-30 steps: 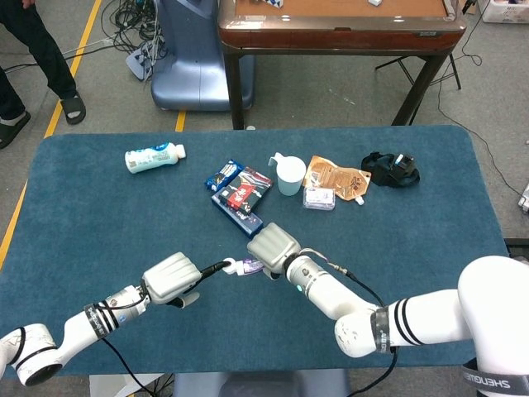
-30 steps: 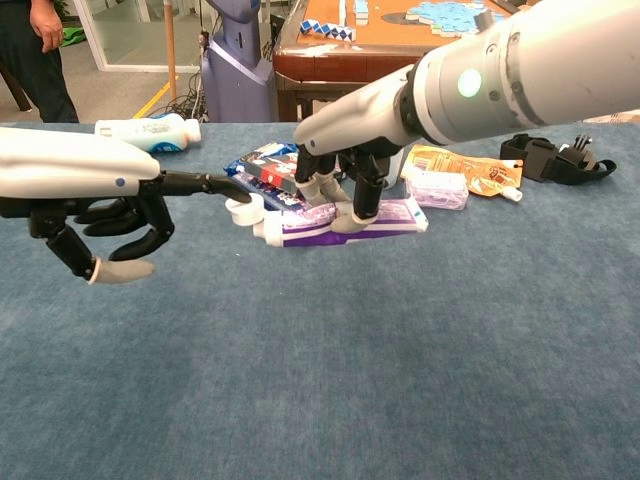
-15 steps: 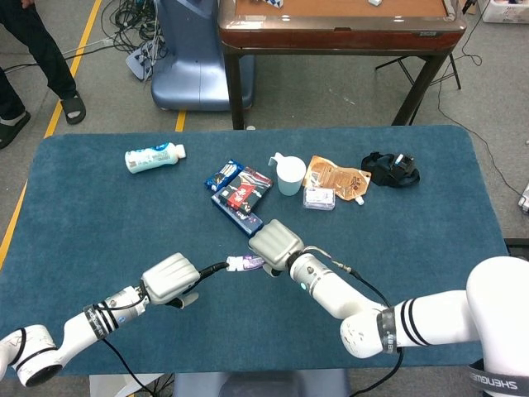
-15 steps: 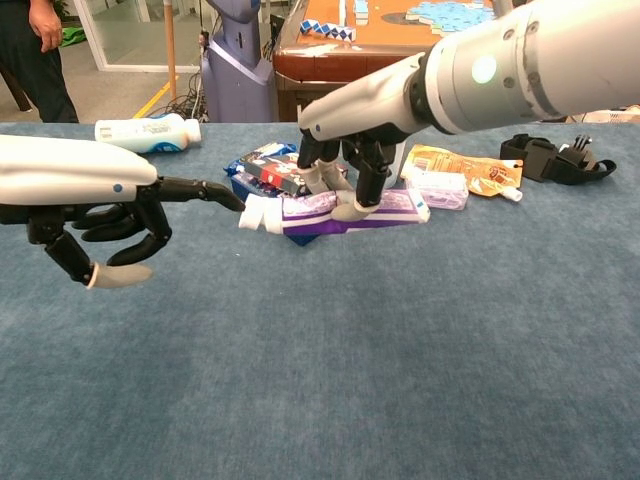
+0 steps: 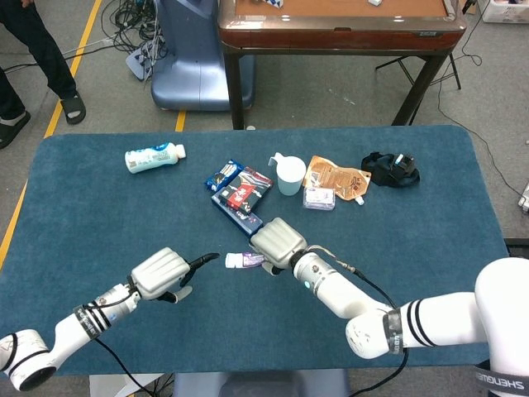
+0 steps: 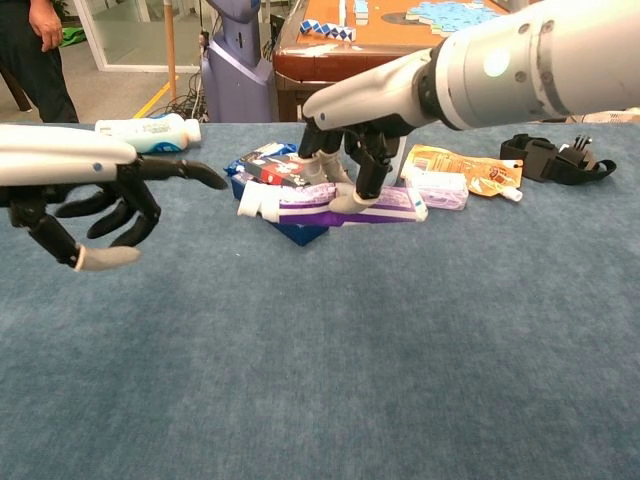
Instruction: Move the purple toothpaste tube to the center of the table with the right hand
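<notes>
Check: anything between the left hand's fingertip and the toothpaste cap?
Nothing: bare blue table between left hand and purple toothpaste tube, which the right hand holds. Clearest in head view.

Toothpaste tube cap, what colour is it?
White; the cap shows best in the chest view.

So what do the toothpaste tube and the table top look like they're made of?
Purple toothpaste tube, held by the right hand: probably soft glossy plastic, going by the printed skin, flat crimped end and white screw cap. Table: covered in matte blue fabric, likely felt or short-pile carpet, given its fuzzy mottled texture. What lies underneath is hidden.
</notes>
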`<state>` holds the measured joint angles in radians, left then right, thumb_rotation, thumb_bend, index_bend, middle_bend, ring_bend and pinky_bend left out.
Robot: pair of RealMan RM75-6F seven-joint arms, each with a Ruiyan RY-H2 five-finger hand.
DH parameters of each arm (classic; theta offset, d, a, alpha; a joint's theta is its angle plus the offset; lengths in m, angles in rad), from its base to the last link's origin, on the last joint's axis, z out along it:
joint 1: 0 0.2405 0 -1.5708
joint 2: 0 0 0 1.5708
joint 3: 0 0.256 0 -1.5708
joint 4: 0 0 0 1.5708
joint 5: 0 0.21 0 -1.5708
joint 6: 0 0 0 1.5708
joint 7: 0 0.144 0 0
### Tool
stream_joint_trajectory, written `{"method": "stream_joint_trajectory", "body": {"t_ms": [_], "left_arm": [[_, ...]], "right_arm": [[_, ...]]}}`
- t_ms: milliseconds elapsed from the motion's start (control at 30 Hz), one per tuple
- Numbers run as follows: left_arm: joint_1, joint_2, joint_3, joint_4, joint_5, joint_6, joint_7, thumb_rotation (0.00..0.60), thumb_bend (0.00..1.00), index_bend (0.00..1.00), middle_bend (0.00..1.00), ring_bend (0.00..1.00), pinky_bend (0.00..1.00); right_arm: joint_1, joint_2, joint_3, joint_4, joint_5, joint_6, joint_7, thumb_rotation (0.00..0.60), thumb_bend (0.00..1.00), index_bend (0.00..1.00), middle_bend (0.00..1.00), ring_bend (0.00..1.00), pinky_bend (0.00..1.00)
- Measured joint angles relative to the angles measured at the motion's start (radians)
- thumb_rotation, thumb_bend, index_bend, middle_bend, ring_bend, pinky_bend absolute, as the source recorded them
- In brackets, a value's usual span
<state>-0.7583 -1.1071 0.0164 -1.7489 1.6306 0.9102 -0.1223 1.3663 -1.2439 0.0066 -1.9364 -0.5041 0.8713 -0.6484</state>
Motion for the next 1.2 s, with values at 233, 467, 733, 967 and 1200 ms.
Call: {"method": "stream_joint_trajectory", "body": {"t_ms": [233, 467, 733, 967, 1200], "left_arm": [[0.052, 0.035, -0.013, 0.001, -0.063, 0.066, -0.186, 0.552, 0.22, 0.0, 0.2, 0.22, 0.48], [0.115, 0.07, -0.039, 0.003, -0.114, 0.143, -0.478, 0.18, 0.12, 0.0, 0.04, 0.08, 0.33], [0.18, 0.076, -0.106, -0.018, -0.181, 0.239, -0.678, 0.0, 0.05, 0.0, 0.0, 0.02, 0.19], [0.188, 0.034, -0.143, -0.05, -0.22, 0.251, -0.596, 0.0, 0.03, 0.0, 0.0, 0.0, 0.12], [0.185, -0.044, -0.164, -0.046, -0.203, 0.275, -0.52, 0.0, 0.0, 0.0, 0.0, 0.0, 0.1]], "right_arm": [[-0.095, -0.009, 0.014, 0.012, -0.13, 0.015, 0.129, 0.6, 1.0, 0.86, 0.75, 0.71, 0.46], [-0.202, -0.062, 0.033, 0.028, -0.283, 0.069, 0.233, 0.6, 1.0, 0.86, 0.75, 0.71, 0.51], [-0.3, -0.176, 0.048, 0.054, -0.416, 0.179, 0.291, 0.6, 0.99, 0.86, 0.76, 0.72, 0.53], [-0.355, -0.321, 0.066, 0.132, -0.528, 0.238, 0.323, 0.6, 0.99, 0.87, 0.76, 0.73, 0.55], [-0.38, -0.451, 0.118, 0.231, -0.605, 0.256, 0.374, 0.6, 0.99, 0.87, 0.76, 0.73, 0.56]]}}
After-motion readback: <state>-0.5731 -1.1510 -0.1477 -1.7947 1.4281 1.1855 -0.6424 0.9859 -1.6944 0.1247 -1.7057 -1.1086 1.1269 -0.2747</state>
